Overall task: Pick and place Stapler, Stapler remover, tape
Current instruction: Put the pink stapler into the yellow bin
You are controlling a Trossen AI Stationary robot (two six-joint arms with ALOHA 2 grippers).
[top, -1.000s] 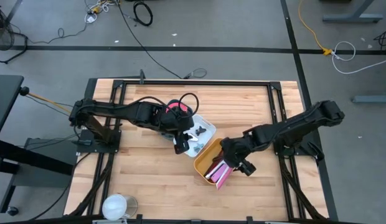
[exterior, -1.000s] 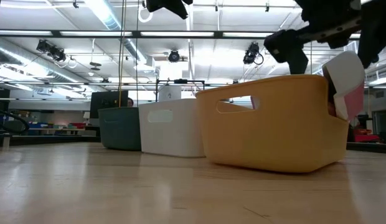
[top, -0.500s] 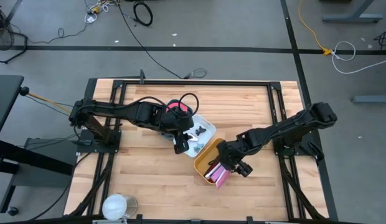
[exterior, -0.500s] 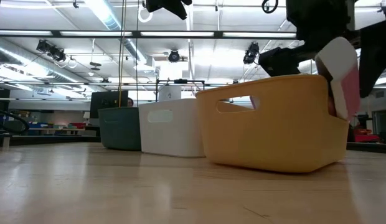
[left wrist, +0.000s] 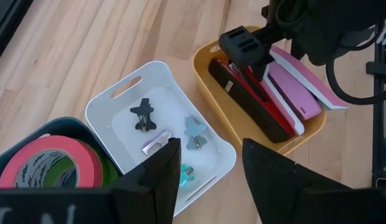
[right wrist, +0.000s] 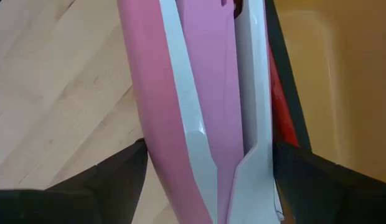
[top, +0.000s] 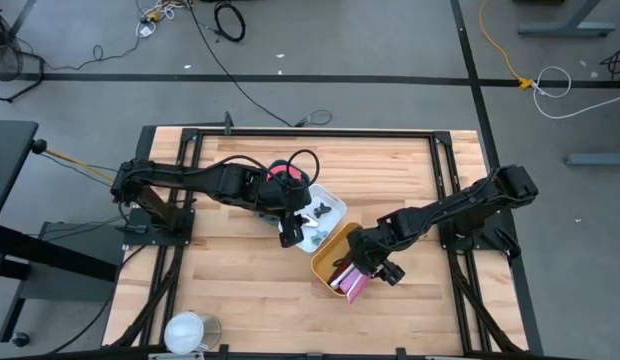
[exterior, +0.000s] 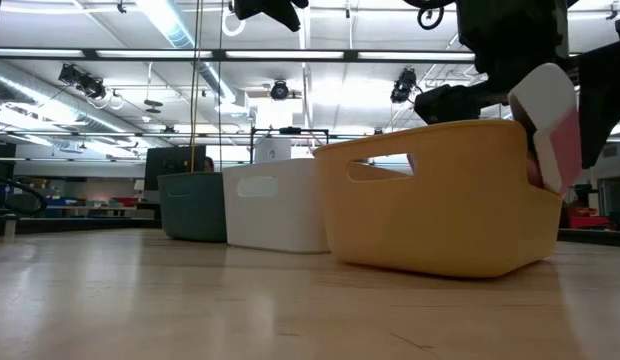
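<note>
A yellow bin [top: 325, 262] holds a black and red stapler [left wrist: 249, 93] and two pink and white staplers [left wrist: 292, 87], which lean with their ends over the bin's rim [exterior: 545, 125]. My right gripper [right wrist: 208, 149] is open, pointing down steeply, one finger on each side of the pink staplers [right wrist: 205, 74]. A white bin [left wrist: 112, 99] holds stapler removers [left wrist: 143, 115]. A teal bin [left wrist: 31, 134] holds rolls of tape [left wrist: 50, 162]. My left gripper [left wrist: 211, 168] hangs open above the white bin, holding nothing. My right gripper stands astride the raised ends of the pink and white staplers [right wrist: 180, 124], coming from above and slanting in from the table's right. Its fingers [right wrist: 118, 174] lie along the staplers' outer sides. I cannot tell whether they touch.
The three bins stand close together at the table's middle. A white roll [top: 190, 330] sits at the near left corner. Black rails [top: 310, 133] frame the tabletop. Bare wood lies to the near side and the far right.
My right gripper has come down over the yellow bin and a little toward the table's left, staying open, so that its fingers now flank the pink staplers. In the low view the staplers' raised end stands slightly higher than before.
</note>
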